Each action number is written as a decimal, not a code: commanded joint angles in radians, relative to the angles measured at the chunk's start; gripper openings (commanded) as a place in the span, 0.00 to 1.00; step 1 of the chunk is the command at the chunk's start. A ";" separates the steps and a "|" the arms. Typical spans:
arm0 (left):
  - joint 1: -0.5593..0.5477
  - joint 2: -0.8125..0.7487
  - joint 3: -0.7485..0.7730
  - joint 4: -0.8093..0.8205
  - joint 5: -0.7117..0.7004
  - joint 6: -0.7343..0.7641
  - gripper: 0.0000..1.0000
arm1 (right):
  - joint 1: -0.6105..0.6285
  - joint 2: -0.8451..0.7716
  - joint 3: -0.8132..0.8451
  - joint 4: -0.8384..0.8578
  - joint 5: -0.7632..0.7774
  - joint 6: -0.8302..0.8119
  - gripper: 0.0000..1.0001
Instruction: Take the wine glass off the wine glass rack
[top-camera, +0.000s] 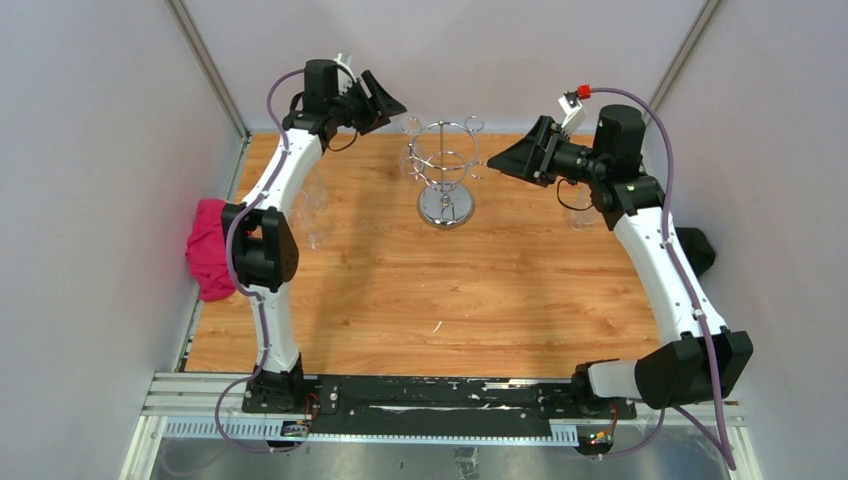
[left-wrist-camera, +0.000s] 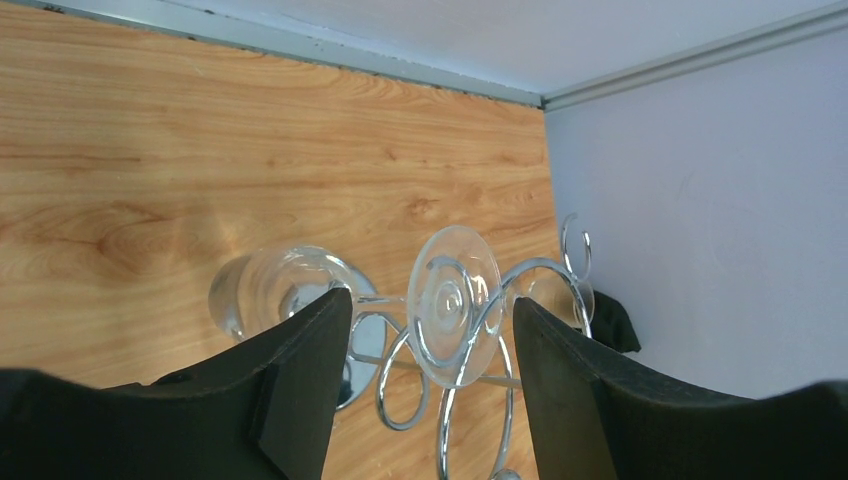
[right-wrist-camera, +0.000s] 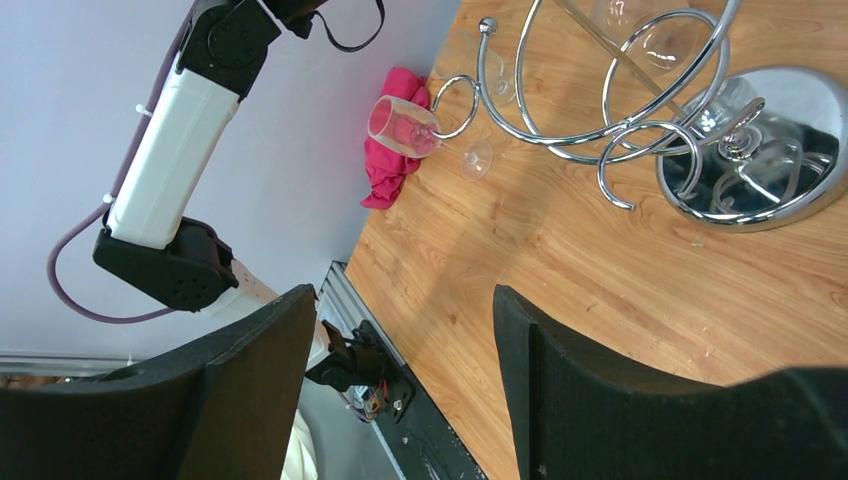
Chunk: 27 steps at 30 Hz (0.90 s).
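Note:
The chrome wine glass rack (top-camera: 445, 170) stands at the back middle of the table on its round mirrored base (top-camera: 446, 207). A clear wine glass (top-camera: 412, 128) hangs upside down from a loop on its left side, and the loops on the right are empty. My left gripper (top-camera: 393, 104) is open just left of the ring top. In the left wrist view the hanging glass's round foot (left-wrist-camera: 455, 300) sits in a wire loop (left-wrist-camera: 545, 272) between the spread fingers of the left gripper (left-wrist-camera: 430, 310), touching neither. My right gripper (top-camera: 497, 160) is open to the right of the rack, and in its own view this gripper (right-wrist-camera: 405, 300) holds nothing.
A wine glass (right-wrist-camera: 405, 125) stands upright on the table by the left arm, near a pink cloth (top-camera: 208, 250) at the left edge. Another glass (top-camera: 580, 212) stands under the right arm. A dark object (top-camera: 697, 250) lies at the right wall. Walls close in behind the rack.

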<state>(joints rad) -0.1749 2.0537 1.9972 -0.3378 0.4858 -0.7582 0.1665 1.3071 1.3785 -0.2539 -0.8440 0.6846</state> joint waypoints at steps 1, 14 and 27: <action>-0.013 0.031 0.030 -0.009 0.005 0.018 0.65 | -0.022 -0.002 0.016 0.016 0.000 -0.017 0.70; -0.038 0.065 0.028 0.019 0.011 0.021 0.57 | -0.041 -0.014 -0.013 0.028 -0.003 -0.011 0.69; -0.038 0.090 0.017 0.078 0.043 -0.025 0.39 | -0.051 -0.019 -0.032 0.039 -0.006 -0.002 0.67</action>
<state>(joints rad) -0.2111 2.1151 1.9984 -0.3042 0.4946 -0.7635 0.1318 1.3071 1.3617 -0.2325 -0.8444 0.6857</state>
